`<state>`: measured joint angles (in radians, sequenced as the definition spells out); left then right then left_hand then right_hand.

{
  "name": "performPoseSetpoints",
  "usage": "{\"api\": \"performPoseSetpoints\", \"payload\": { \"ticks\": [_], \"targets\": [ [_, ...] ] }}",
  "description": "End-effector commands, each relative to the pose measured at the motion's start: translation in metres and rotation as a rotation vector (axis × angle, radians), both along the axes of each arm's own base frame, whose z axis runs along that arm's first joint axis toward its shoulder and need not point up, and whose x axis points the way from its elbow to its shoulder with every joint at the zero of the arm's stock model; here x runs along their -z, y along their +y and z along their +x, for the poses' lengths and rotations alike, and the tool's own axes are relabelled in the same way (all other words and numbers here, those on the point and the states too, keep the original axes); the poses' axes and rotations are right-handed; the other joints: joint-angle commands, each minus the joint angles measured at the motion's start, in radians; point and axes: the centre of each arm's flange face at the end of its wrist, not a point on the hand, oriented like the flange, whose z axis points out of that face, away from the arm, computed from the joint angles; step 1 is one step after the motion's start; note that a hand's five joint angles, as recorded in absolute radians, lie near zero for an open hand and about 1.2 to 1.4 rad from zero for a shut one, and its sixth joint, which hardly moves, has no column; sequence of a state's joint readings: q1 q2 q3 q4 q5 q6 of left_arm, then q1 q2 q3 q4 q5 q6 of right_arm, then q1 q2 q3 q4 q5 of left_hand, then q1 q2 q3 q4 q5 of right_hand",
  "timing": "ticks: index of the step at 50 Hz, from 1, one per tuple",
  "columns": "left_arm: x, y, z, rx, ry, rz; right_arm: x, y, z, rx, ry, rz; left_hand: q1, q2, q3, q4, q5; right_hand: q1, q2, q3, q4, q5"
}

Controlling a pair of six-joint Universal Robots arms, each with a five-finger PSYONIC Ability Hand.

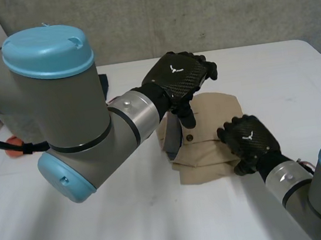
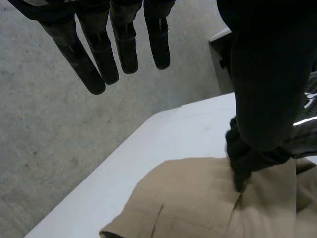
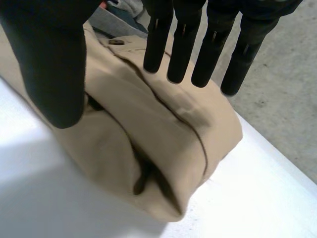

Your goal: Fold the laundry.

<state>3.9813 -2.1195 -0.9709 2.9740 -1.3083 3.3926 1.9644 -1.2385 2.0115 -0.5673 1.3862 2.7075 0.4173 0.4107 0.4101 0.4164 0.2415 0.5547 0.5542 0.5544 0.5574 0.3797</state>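
Looking from the left, we find the left hand point(image 1: 181, 74) raised over the far-left part of the tan garment point(image 1: 208, 160). Its fingers are straight and hold nothing, while its thumb points down to the cloth beside a small button point(image 1: 189, 137). Whether the thumb presses the cloth or only grazes it, we cannot tell. The garment lies in the middle of the white table point(image 1: 103, 222), still bunched into a compact, layered bundle with rounded folded edges, though a greyish flap point(image 1: 172, 137) stands up along its left side. At the bundle's right edge the right hand point(image 1: 249, 138) rests on the cloth, fingers relaxed and apart, gripping nothing. We judge the folding barely begun. What comes next seems to be gripping the bundle's right end with the right hand and lifting it toward the right.
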Motion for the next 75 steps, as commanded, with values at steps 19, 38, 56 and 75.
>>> {"api": "performPoseSetpoints", "payload": {
  "ticks": [19, 38, 56, 75],
  "targets": [
    [-0.035, -0.005, 0.021, -0.045, 0.110, 0.020, -0.044, -0.064, -0.065, 0.346, -0.272, 0.421, 0.066, 0.073, 0.073, 0.067, 0.067, -0.380, -0.380, -0.380, -0.383, -0.380],
    [-0.027, -0.011, 0.027, -0.060, 0.091, 0.043, -0.001, -0.065, -0.038, 0.257, -0.266, 0.444, 0.066, 0.073, 0.073, 0.067, 0.067, -0.380, -0.380, -0.380, -0.383, -0.380],
    [-0.020, -0.012, 0.032, -0.069, 0.076, 0.062, 0.010, -0.096, -0.024, 0.228, -0.289, 0.376, 0.063, 0.070, 0.071, 0.064, 0.065, 0.842, 0.842, 0.842, 0.839, 0.842],
    [-0.031, -0.010, 0.034, -0.069, 0.123, 0.026, -0.023, -0.264, -0.072, 0.505, -0.501, -0.049, 0.055, 0.061, 0.062, 0.055, 0.056, 0.842, 0.842, 0.842, 0.839, 0.842]
  ]
}}
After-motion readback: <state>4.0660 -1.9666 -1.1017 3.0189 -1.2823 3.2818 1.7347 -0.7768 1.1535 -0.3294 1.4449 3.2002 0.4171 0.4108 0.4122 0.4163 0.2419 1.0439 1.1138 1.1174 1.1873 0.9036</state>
